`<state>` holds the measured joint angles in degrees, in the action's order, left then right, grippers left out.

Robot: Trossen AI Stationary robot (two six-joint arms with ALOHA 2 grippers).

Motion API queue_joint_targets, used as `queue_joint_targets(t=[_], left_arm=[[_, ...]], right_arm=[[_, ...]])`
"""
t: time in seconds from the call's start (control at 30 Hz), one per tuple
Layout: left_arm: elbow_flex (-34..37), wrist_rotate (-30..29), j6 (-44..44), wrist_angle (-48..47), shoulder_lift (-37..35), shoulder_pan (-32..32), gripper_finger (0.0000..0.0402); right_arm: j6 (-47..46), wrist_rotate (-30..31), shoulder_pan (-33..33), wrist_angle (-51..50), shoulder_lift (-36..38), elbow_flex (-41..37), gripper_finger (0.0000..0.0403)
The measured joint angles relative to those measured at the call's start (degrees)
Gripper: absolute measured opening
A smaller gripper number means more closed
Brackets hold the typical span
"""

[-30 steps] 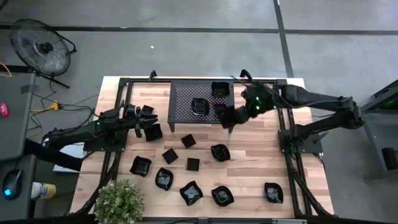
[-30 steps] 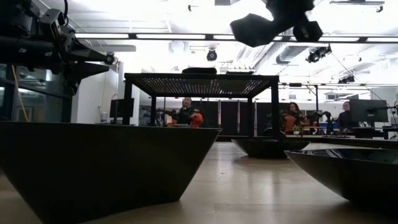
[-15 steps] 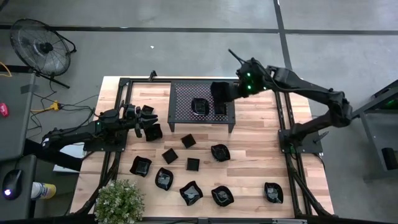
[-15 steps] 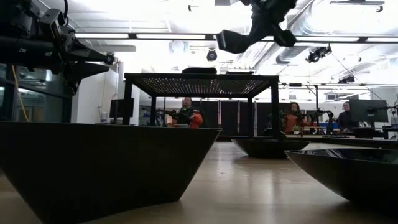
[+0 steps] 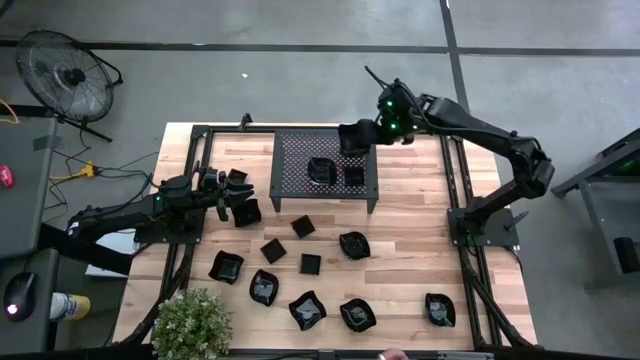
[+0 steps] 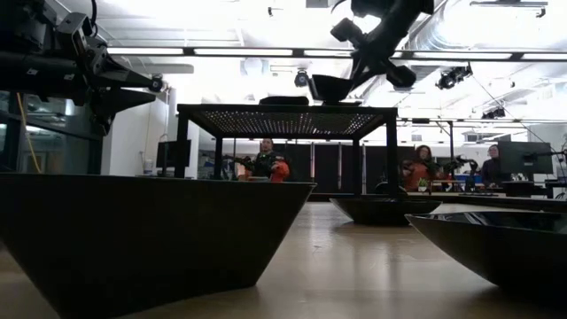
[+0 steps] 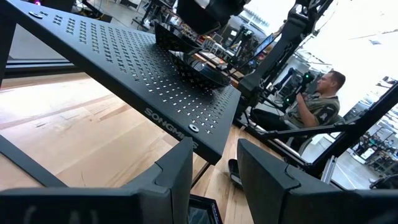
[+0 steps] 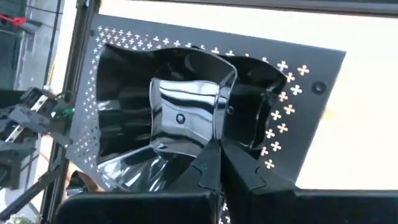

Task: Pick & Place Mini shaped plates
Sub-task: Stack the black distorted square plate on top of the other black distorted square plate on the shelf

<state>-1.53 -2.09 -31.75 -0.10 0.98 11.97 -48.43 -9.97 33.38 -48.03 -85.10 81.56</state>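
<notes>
A wooden table (image 5: pixel 410 240) carries a black perforated rack (image 5: pixel 300 160), scattered black plates (image 5: pixel 353 244) and a plant (image 5: pixel 190 322).

— Where does the rack (image 5: pixel 325 168) sit?

— On the tabletop (image 5: pixel 400 250), upper centre of the high view. Three plates (image 5: pixel 320 170) rest on it, and the right gripper (image 5: pixel 368 133) holds another plate (image 5: pixel 352 136) over its upper right corner.

— And the left gripper (image 5: pixel 228 190)?

— Left of the rack, above a plate (image 5: pixel 246 212) lying on the tabletop.

— The remaining plates?

— Scattered below the rack: three (image 5: pixel 302 227) just under it, one (image 5: pixel 354 244) right of those, and a loose row (image 5: pixel 307 310) along the lower edge, one (image 5: pixel 439 309) far right. A plant (image 5: pixel 192 322) stands at the lower left corner; a fan (image 5: pixel 62 72) is on the floor (image 5: pixel 300 60), upper left.
</notes>
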Motion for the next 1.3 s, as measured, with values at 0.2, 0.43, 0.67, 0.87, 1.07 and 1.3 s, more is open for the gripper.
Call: queue_joint_targets(t=[0.2, 0.43, 0.67, 0.87, 1.07, 1.3], left_arm=[[0.0, 0.0, -0.01, 0.0, 0.0, 0.02, 0.0124], [0.01, 0.0, 0.0, 0.0, -0.01, 0.02, 0.0124], [-0.01, 0.0, -0.02, 0.0, -0.01, 0.02, 0.0124], [0.0, 0.0, -0.01, 0.0, 0.0, 0.0, 0.0124], [-0.01, 0.02, 0.0, 0.0, 0.0, 0.01, 0.0124], [-0.01, 0.0, 0.0, 0.0, -0.01, 0.0, 0.0124]], right_arm=[[-3.24, 0.74, 0.03, -0.52, 0.0, 0.0, 0.0], [-5.73, 1.68, 0.43, -2.39, -0.33, -0.02, 0.0], [-7.96, 2.47, 0.25, -2.18, -0.9, -0.02, 0.0], [-8.12, 2.12, 0.23, -0.35, -2.43, -0.04, 0.0], [-6.97, 2.18, -0.45, -0.62, -2.4, -0.04, 0.0], [-5.73, 2.55, -0.51, -1.47, -2.78, -0.04, 0.0]])
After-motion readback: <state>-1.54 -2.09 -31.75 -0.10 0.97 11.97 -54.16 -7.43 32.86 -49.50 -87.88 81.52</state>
